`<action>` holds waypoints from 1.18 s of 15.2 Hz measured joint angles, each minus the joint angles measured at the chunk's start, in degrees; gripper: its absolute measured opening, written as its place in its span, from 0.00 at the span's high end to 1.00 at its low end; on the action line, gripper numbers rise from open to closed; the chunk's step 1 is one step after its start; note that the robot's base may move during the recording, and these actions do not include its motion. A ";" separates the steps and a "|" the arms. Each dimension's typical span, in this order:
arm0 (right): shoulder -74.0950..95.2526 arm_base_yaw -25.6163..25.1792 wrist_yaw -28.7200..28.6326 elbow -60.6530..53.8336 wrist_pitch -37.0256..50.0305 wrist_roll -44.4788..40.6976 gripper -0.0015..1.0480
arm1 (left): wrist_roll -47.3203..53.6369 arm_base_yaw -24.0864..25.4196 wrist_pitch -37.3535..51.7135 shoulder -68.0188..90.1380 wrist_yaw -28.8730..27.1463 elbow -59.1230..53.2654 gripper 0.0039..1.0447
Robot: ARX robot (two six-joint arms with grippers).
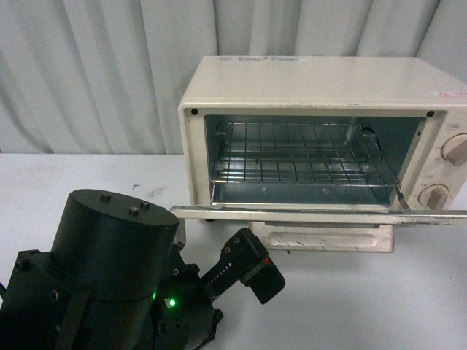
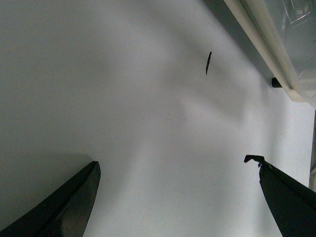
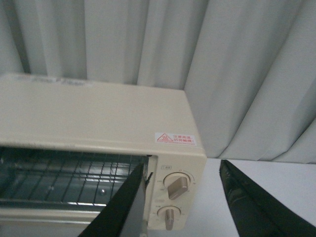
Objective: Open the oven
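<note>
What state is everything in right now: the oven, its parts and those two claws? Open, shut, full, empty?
Oven: open, nothing to be seen inside but its rack.
Door: dropped all the way down, lying flat.
Wire rack: in place inside, bare.
Knobs: settings too small to read.
Left gripper: open, holding nothing, over the table.
Right gripper: open, holding nothing, facing the oven's knob side.

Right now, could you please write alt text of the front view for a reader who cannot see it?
A cream-white oven stands on a white table, its door dropped open, showing a bare wire rack inside. The robot's black left arm sits low in front of it; pale curtains hang behind.
</note>
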 joint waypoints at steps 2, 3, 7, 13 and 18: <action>-5.99 -2.36 -3.23 -4.28 0.15 6.47 0.73 | -0.17 -0.09 -0.02 0.00 -0.13 0.00 0.06; -7.65 -3.58 -4.61 -6.56 -0.72 7.63 0.83 | -0.17 -0.07 -0.02 0.00 0.04 0.00 0.06; -16.70 -7.87 -8.35 -12.02 -3.76 8.98 0.98 | -0.15 -0.07 -0.02 0.00 -0.02 0.00 0.06; -29.59 -16.11 -15.82 -17.22 -11.39 9.07 0.98 | -0.15 -0.07 -0.02 0.00 0.04 0.00 0.06; -31.80 -15.67 -16.48 -19.26 -13.22 9.14 0.98 | -0.17 -0.07 -0.02 0.00 0.07 0.00 0.06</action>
